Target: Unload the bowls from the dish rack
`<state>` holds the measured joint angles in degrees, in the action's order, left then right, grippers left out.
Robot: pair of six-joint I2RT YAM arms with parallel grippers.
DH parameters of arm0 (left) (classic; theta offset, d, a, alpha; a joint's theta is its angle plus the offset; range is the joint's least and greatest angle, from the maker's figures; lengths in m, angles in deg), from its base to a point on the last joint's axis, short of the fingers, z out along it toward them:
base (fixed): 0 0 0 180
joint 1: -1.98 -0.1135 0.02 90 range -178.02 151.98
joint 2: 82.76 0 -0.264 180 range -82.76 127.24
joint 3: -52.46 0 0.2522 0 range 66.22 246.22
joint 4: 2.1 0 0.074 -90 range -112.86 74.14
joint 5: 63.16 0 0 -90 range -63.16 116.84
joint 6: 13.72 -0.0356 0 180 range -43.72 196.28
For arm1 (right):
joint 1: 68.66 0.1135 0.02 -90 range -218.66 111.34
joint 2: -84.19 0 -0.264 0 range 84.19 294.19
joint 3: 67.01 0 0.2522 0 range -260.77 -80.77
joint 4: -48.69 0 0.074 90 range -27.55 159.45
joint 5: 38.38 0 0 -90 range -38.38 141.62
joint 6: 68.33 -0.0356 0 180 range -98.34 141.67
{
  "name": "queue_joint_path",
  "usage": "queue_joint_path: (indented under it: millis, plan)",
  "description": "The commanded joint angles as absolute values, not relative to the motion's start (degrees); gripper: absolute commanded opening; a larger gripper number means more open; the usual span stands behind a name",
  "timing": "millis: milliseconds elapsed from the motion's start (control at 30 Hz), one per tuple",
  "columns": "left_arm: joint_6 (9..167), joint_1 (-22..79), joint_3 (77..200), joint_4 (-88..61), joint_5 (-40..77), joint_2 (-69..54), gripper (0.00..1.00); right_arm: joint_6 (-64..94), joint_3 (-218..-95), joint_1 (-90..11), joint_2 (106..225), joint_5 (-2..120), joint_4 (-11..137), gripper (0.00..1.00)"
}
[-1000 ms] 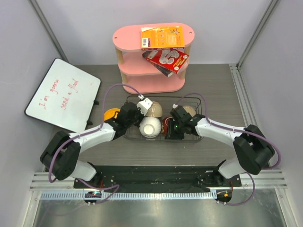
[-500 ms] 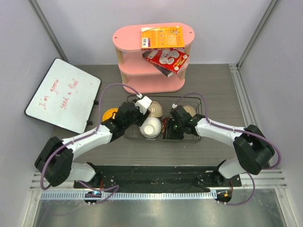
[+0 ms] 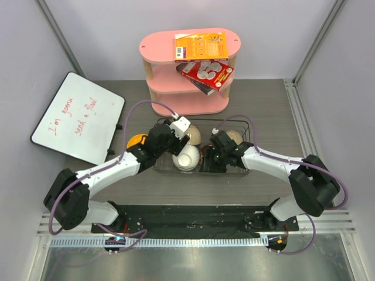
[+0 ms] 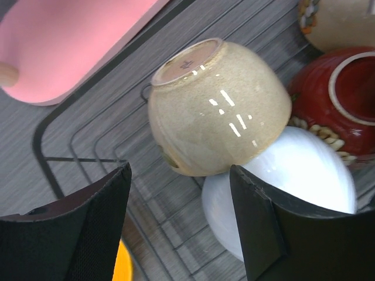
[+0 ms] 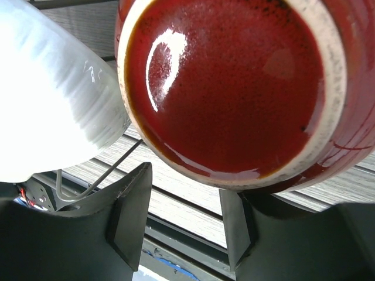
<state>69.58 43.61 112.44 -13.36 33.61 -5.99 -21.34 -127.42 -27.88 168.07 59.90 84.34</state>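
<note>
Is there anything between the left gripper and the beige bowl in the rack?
Nothing visible does. The left gripper is open, facing the beige bowl directly. The white bowl touches that bowl only at its side.

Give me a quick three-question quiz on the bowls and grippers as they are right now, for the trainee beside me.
1. True or false: in the left wrist view, the beige bowl stands upright on its foot.
2. Which bowl shows its open mouth to the right wrist camera? A beige bowl, B dark red bowl, C none of them.
3. What is the left gripper holding?
Key: 1 false, it lies tipped with its foot ring showing. 2 C. 3 nothing; it is open, not closed on the beige bowl ahead of it.
</note>
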Motion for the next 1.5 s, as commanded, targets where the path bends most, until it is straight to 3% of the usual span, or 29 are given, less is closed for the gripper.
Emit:
queue_joint_path:
  millis: [0, 333, 767, 1167, 1467]
  plan:
    - [64.1, 43.9, 111.2, -11.8, 39.5, -5.8, 0.69, -20.6, -126.3, -27.6, 166.8, 59.6, 83.5, 0.55]
    - [59.9, 45.0, 110.4, -11.4, 41.6, -3.0, 0.71, -19.9, -126.6, -27.6, 167.2, 60.1, 84.1, 0.56]
    - [55.5, 44.9, 107.2, 5.0, 40.5, 2.3, 0.68, -19.0, -127.2, -27.6, 169.2, 61.8, 83.3, 0.56]
    - [55.5, 45.0, 106.0, 9.4, 42.3, 0.9, 0.62, -18.5, -126.8, -27.5, 169.9, 63.2, 82.3, 0.49]
    - [58.0, 45.0, 105.6, 10.4, 43.1, 2.2, 0.26, -18.6, -126.6, -27.3, 170.0, 63.4, 81.7, 0.48]
